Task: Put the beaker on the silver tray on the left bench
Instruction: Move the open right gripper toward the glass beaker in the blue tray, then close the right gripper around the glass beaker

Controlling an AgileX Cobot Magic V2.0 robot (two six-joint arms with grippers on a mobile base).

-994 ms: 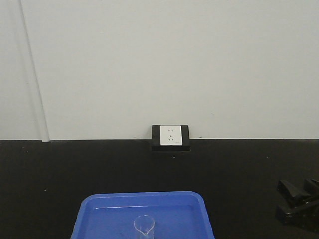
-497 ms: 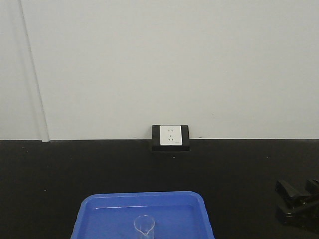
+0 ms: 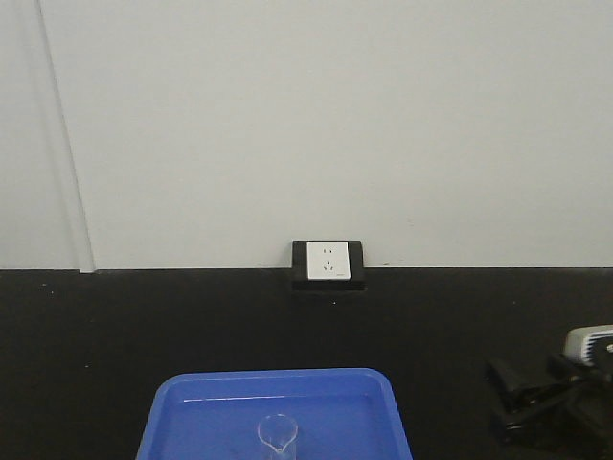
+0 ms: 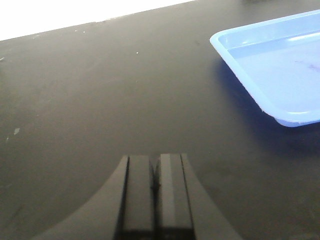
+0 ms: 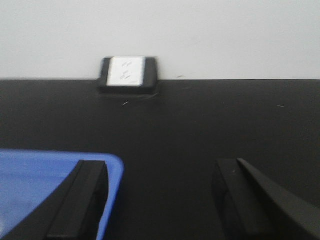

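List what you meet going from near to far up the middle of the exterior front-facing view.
beaker → far rim of the blue tray → black bench → wall socket → white wall

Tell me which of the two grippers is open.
The right gripper: its fingers stand wide apart, one seen against the blue tray's corner. The left gripper has its fingers pressed together over the black bench.
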